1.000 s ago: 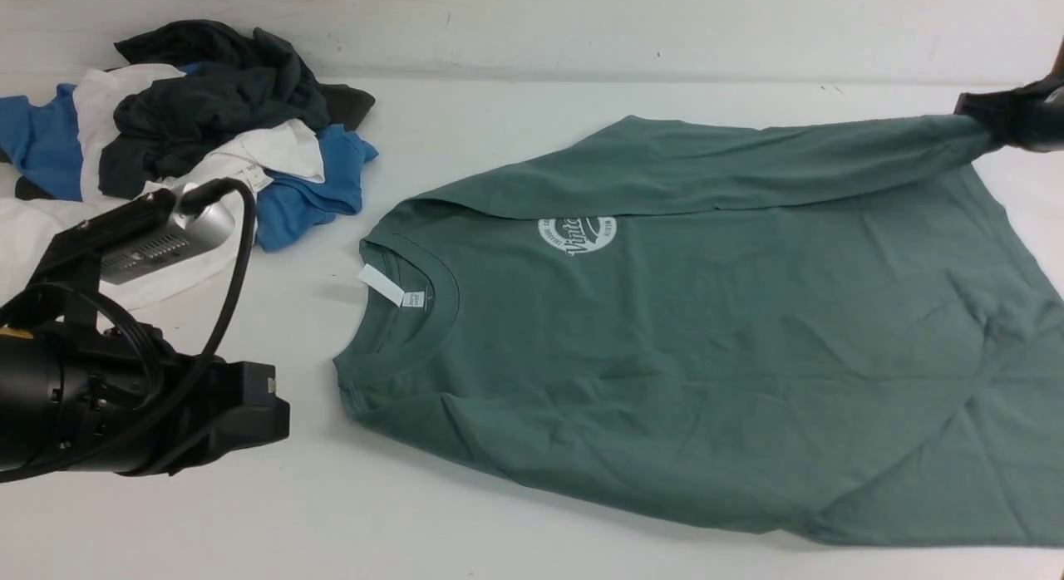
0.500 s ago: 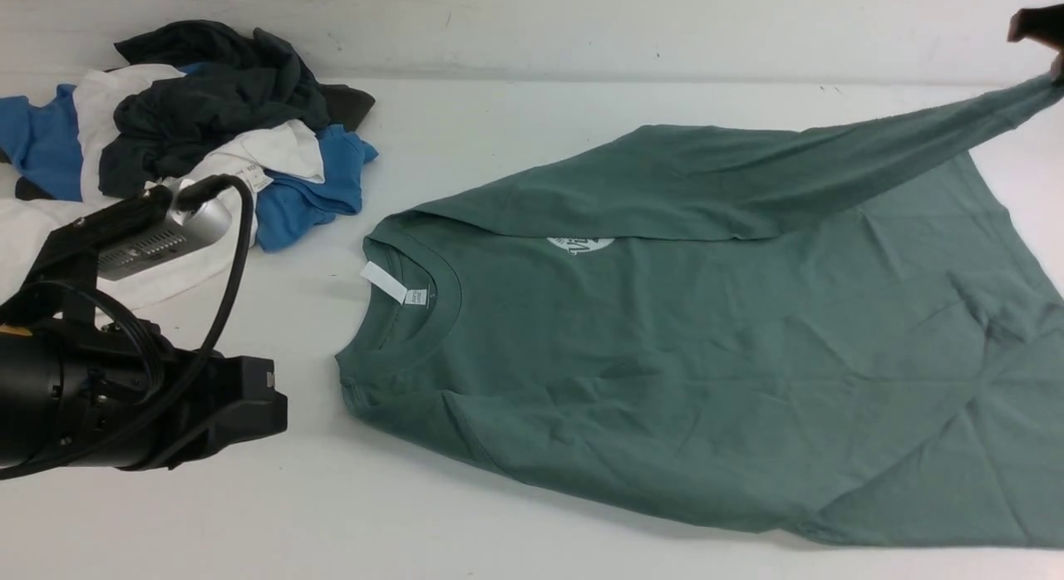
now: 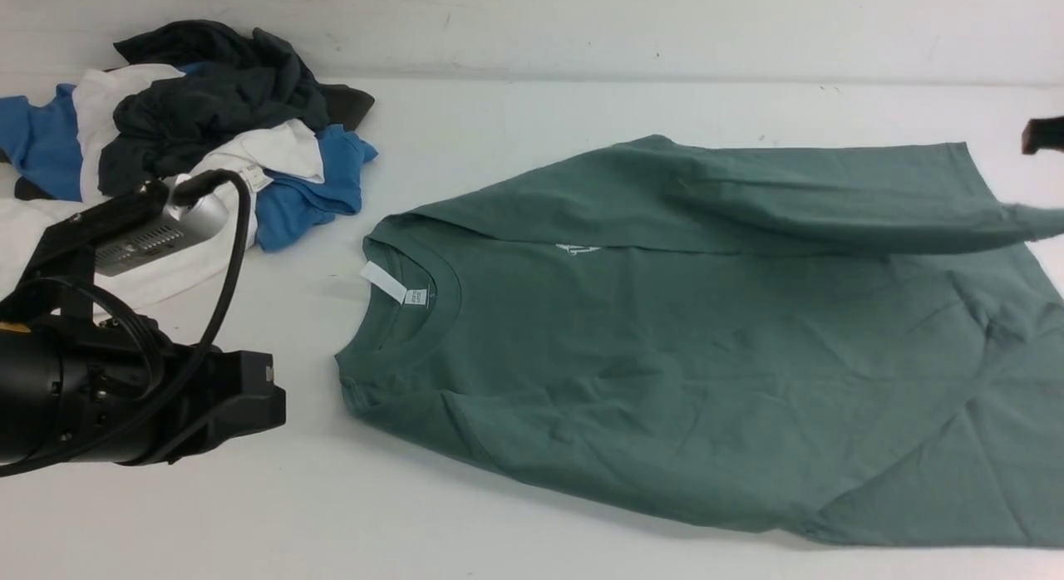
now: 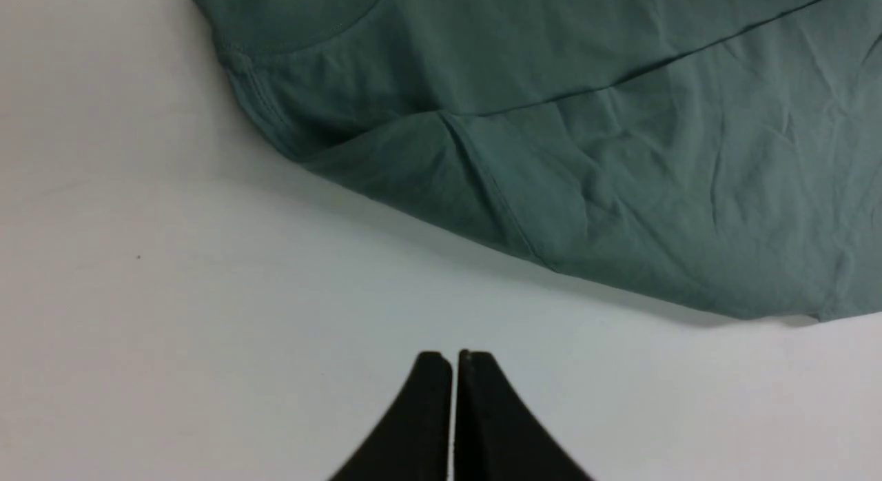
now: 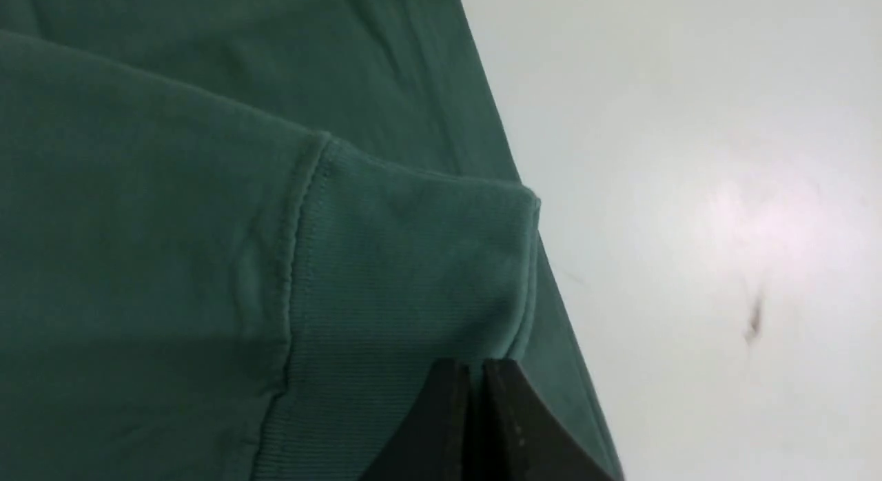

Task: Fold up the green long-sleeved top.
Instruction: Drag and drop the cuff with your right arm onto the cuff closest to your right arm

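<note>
White table (image 3: 582, 106) carries green top (image 3: 706, 356) centre-right, long axis 9-to-3 o'clock, collar at 9, right gripper (image 5: 475, 368) at 3 pinching sleeve cuff (image 5: 413, 274), shirt body toward 9 from it, left gripper (image 4: 453, 360) closed, empty, at 8.

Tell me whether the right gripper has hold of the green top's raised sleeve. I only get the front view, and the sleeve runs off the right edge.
Observer: It does. In the right wrist view the right gripper is shut on the edge of the ribbed cuff.
Operator: What lies under the cuff?
Observer: The body of the green long-sleeved top. Its edge and the bare table sit just past the cuff's corner.
Operator: And the other arm?
Observer: In the left wrist view the left gripper is shut on nothing, over the table and apart from the top.
</note>
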{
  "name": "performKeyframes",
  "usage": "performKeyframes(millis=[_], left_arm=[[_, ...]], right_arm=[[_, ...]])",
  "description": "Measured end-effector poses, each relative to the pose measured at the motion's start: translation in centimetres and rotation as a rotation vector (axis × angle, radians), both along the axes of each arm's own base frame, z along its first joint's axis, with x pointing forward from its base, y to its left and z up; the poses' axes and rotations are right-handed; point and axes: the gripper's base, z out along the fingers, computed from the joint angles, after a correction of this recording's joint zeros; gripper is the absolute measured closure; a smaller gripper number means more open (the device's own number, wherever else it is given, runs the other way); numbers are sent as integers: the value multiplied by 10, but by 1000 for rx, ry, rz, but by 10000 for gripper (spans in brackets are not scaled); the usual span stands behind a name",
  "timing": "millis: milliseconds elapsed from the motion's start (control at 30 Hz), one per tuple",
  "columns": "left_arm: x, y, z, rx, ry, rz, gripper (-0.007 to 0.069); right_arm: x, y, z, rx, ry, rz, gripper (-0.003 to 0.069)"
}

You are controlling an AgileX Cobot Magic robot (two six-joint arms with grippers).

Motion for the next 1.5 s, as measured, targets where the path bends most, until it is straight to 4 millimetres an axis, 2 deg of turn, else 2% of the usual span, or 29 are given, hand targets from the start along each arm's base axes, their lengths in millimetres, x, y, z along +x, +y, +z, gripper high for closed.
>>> performKeyframes(millis=[33, 100, 133, 167, 200, 267, 333, 367, 500, 533, 667, 700, 800, 900, 1000, 1100, 1200, 1300, 1333, 1367, 1433, 1500], left_arm=[[0, 0, 0, 1, -1, -1, 625], [0, 0, 0, 3, -3, -6, 625], [0, 0, 0, 4, -3, -6, 625], [0, 0, 0, 4, -4, -7, 625], [0, 0, 0, 5, -4, -7, 625], [0, 0, 0, 6, -4, -8, 625], [0, 0, 0, 6, -4, -8, 625], [0, 0, 0, 6, -4, -8, 625], [0, 0, 0, 6, -4, -8, 625], [0, 0, 0, 6, -4, -8, 625], [0, 0, 0, 6, -4, -9, 625], [0, 0, 0, 6, -4, -9, 625], [0, 0, 0, 6, -4, -9, 625], [0, 0, 0, 6, -4, -9, 625], [0, 0, 0, 7, -5, -9, 625], [0, 0, 0, 9, -7, -11, 625], [0, -1, 3, 15, -3, -33, 625], [2, -2, 19, 37, -10, -92, 606], [2, -2, 22, 40, -15, -98, 604], [6, -2, 31, 47, -30, -111, 593], [13, -3, 39, 53, -41, -122, 572], [20, -2, 38, 56, -21, -121, 543]], right_arm=[[-7, -1, 6, -19, 1, -8, 655], [-18, -5, 32, -63, -49, -36, 655], [-20, -6, 43, -66, -83, -51, 655], [-20, -7, 44, -66, -88, -54, 655], [-22, -7, 60, -63, -140, -69, 655], [-27, -4, 79, -24, -205, -84, 655], [-30, 2, 85, 41, -234, -83, 655], [-30, 5, 83, 76, -233, -83, 655], [-33, 12, 49, 161, -133, -88, 655], [-37, 12, 30, 168, -68, -93, 655], [-54, 10, -22, 131, 124, -99, 655], [-55, 10, -24, 127, 130, -99, 655], [-67, 7, -56, 84, 247, -105, 655], [-71, 6, -73, 61, 291, -97, 634], [-69, 3, -78, 38, 278, -84, 585], [-67, 1, -79, 7, 265, -71, 497], [-65, -5, -70, -55, 273, -61, 358], [-57, -12, -52, -125, 240, -56, 244], [-57, -12, -51, -125, 238, -56, 238], [-56, -13, -42, -136, 212, -56, 204], [-57, -11, -33, -118, 185, -61, 185], [-61, -6, -26, -71, 163, -61, 182]])
